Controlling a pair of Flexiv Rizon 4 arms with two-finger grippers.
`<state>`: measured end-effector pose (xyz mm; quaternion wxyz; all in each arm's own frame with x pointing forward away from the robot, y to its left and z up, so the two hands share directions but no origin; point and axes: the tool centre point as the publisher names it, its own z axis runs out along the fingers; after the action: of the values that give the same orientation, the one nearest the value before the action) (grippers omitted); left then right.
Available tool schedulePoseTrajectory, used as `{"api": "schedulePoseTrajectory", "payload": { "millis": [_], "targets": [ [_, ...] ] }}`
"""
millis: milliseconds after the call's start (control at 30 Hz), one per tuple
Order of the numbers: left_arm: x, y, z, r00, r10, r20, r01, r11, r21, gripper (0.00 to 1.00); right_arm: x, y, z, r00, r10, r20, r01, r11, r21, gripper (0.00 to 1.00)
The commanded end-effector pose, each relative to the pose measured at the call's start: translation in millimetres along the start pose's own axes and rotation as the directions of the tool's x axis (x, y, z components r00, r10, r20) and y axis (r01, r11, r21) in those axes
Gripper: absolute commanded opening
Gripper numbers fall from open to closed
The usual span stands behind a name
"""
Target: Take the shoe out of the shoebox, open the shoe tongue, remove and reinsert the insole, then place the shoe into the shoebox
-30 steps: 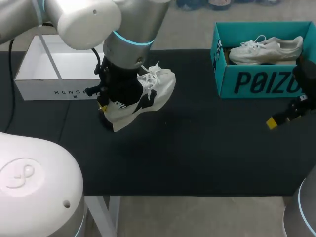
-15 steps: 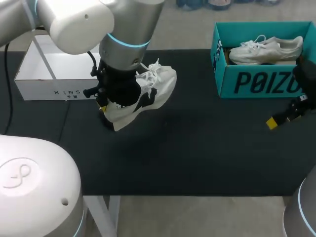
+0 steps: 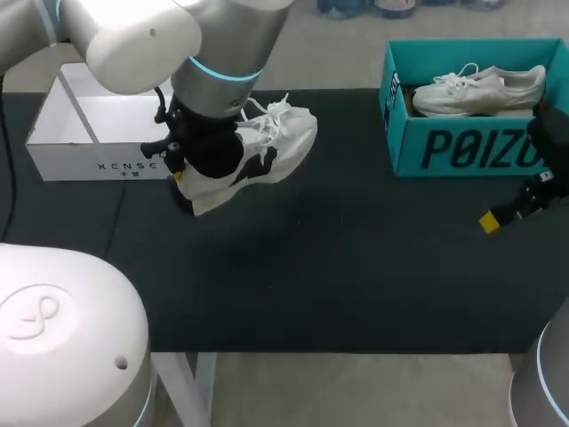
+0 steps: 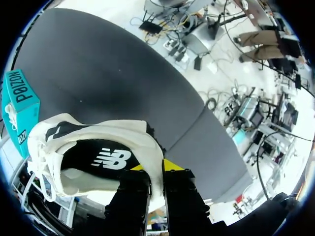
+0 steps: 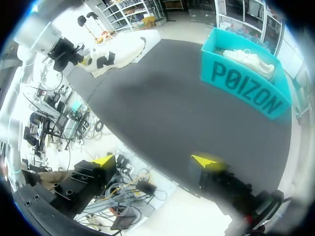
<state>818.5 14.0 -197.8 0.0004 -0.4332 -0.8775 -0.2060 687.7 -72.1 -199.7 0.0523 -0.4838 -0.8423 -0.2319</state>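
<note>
Seen from above, our left gripper (image 3: 180, 176) is clamping the heel of a white mesh sneaker with black patches (image 3: 267, 151). The sneaker is well apart from the glossy teal cardboard shoebox (image 3: 462, 147), its long axis running heel to toe towards that shoebox, laces up. A second white sneaker (image 3: 480, 89) is lying inside the shoebox.

At our left wrist, both fingers are pinching the padded heel wall.

At our right wrist, our right gripper (image 5: 155, 162) is hanging spread wide over the matte black tabletop (image 5: 162, 108), near the shoebox.
</note>
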Motion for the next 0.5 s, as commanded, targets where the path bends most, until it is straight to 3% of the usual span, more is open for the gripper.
{"api": "schedulePoseTrajectory", "payload": {
  "millis": [33,200,500],
  "targets": [
    [15.2,43.6,-7.4,0.998,0.047,0.039,-0.046,0.999,-0.014,0.0,0.2,-1.2,0.7,1.0,0.0,0.002,0.0,1.0,-0.002,1.0],
    [29.6,99.9,1.1,0.98,0.178,0.09,-0.173,0.983,-0.052,0.0,0.2,-1.2,0.7,1.0,0.0,0.002,0.0,1.0,-0.002,1.0],
    [55.5,202.5,47.5,0.941,0.311,0.136,-0.298,0.948,-0.111,0.0,0.2,-1.2,0.7,1.0,0.0,0.002,0.0,1.0,-0.002,1.0]
  ]
}}
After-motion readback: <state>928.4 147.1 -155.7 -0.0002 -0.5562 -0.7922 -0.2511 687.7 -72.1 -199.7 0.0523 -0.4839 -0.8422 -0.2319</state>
